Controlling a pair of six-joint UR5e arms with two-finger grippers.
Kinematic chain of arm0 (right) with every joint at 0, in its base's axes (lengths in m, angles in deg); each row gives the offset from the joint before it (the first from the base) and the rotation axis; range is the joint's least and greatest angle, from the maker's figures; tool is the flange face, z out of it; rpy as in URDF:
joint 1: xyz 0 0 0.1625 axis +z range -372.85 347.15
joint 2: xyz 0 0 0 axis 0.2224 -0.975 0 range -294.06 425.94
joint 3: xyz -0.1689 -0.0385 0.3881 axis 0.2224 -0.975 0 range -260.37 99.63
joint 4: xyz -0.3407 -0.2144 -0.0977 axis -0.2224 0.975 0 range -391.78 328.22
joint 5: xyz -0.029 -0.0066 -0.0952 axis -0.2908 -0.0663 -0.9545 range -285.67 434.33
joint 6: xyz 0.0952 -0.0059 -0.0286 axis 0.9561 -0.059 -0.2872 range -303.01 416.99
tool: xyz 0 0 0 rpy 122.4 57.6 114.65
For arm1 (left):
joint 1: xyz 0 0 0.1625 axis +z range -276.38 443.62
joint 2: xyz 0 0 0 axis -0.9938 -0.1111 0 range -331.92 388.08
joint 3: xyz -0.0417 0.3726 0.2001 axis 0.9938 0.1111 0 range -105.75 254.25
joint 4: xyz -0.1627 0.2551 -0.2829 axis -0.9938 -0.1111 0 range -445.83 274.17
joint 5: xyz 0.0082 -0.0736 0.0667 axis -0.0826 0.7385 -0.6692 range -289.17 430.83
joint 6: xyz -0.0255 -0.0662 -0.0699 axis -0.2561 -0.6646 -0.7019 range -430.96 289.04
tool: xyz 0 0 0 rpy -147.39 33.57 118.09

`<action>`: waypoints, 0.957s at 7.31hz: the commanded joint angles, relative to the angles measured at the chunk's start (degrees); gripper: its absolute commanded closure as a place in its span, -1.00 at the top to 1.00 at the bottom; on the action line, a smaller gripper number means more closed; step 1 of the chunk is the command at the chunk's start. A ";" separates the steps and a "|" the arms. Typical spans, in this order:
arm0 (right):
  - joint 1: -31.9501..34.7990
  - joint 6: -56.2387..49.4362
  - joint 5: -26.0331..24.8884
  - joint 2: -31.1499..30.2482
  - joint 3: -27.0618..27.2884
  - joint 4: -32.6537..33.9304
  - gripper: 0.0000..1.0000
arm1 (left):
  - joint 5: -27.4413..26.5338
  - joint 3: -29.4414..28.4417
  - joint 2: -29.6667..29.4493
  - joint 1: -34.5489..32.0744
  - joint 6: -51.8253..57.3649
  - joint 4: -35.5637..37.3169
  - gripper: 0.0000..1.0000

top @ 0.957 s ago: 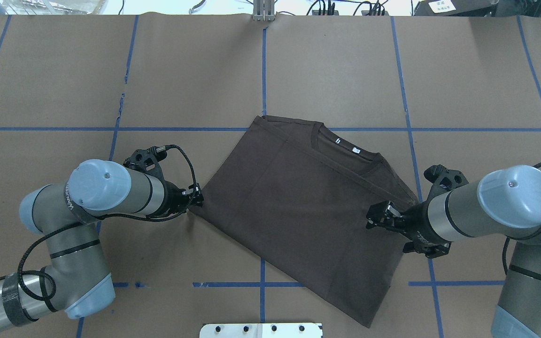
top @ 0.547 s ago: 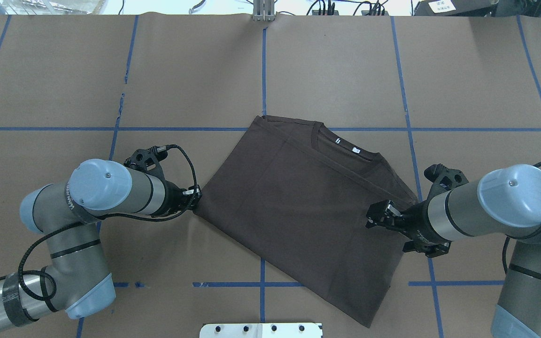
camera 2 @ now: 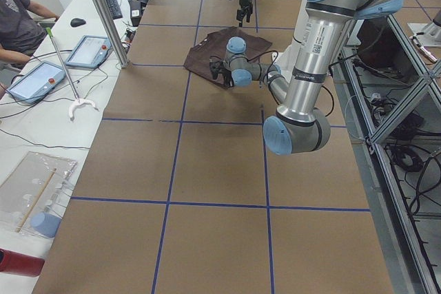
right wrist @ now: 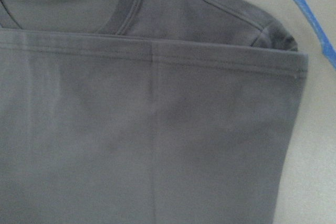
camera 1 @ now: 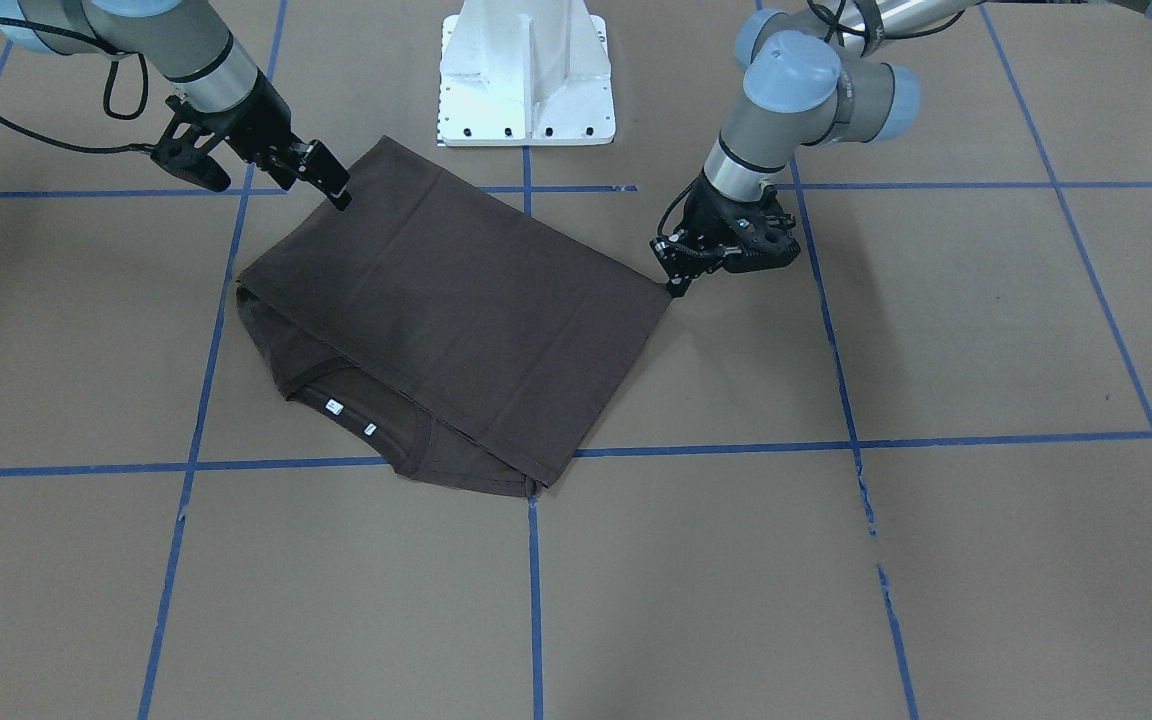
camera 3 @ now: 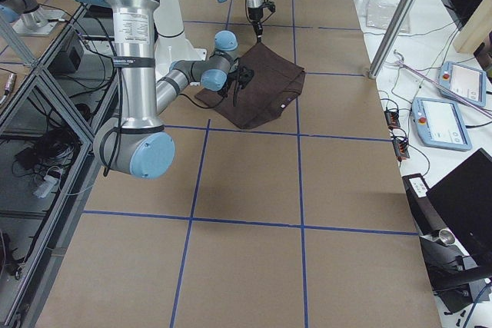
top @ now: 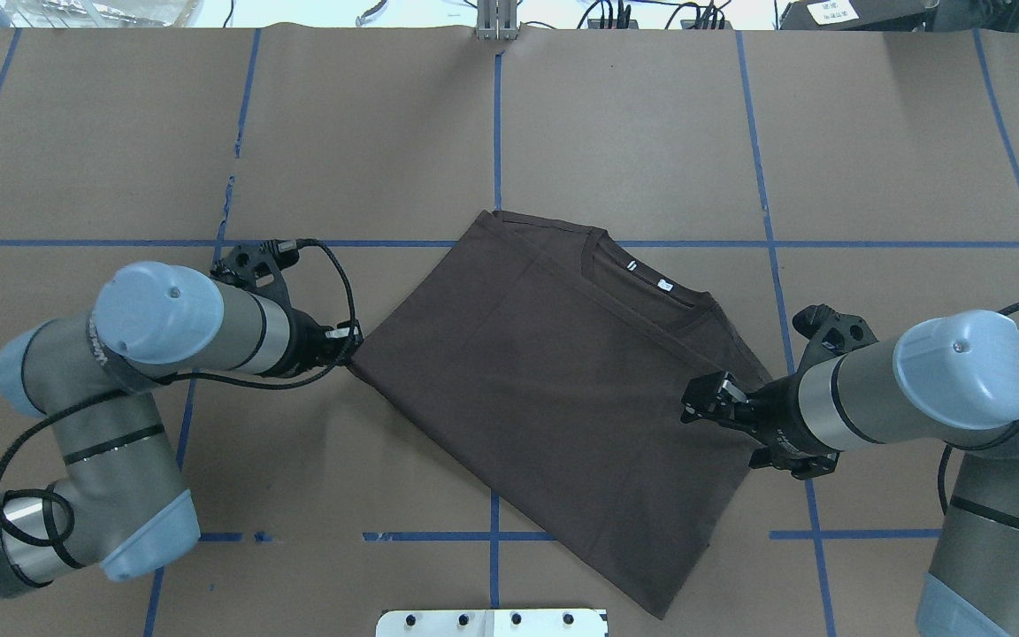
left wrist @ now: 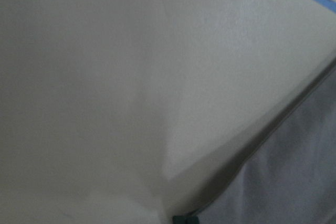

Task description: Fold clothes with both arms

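The dark grey-brown T-shirt (top: pixel 554 398) lies folded and askew at mid-table, collar and white tags (top: pixel 665 285) toward the far side. It also shows in the front view (camera 1: pixel 456 300). My left gripper (top: pixel 352 349) is low at the shirt's left corner and shut on it; the front view (camera 1: pixel 674 283) shows it at that tip. The left wrist view shows the shirt's edge (left wrist: pixel 294 182) against the paper. My right gripper (top: pixel 695 402) hovers over the shirt's right side, jaws apart and empty; the front view (camera 1: pixel 336 188) shows it at the shirt's edge. The right wrist view looks down on the folded layer (right wrist: pixel 157 145).
The table is brown paper with blue tape lines (top: pixel 496 124). The white pedestal (camera 1: pixel 526 75) stands at the robot's side of the shirt. Tablets (camera 2: pixel 38 77) and a seated person (camera 2: pixel 17 18) are beyond the far table edge.
My left arm has pulled left and away from the robot, dragging the shirt's corner with it; the whole shirt has slid and turned. My right gripper has shifted only slightly.
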 commanded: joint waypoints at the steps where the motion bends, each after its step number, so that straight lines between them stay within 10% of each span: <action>1: -0.09 0.28 -3.70 4.57 -1.40 0.32 1.00 | 0.16 -6.85 -4.30 -8.39 9.34 0.70 -1.00; 5: 0.00 0.28 -9.75 12.12 -6.04 0.24 1.00 | 0.25 -48.74 -31.44 -20.64 10.95 -15.51 -1.00; 6: 0.00 0.37 -10.99 15.98 -8.93 0.50 1.00 | 0.34 -50.40 -32.19 -21.00 10.95 -17.22 -0.83; 7: -0.17 1.41 -11.09 17.85 -11.83 0.59 1.00 | 0.69 -49.90 -31.77 -21.09 11.12 -17.41 -0.22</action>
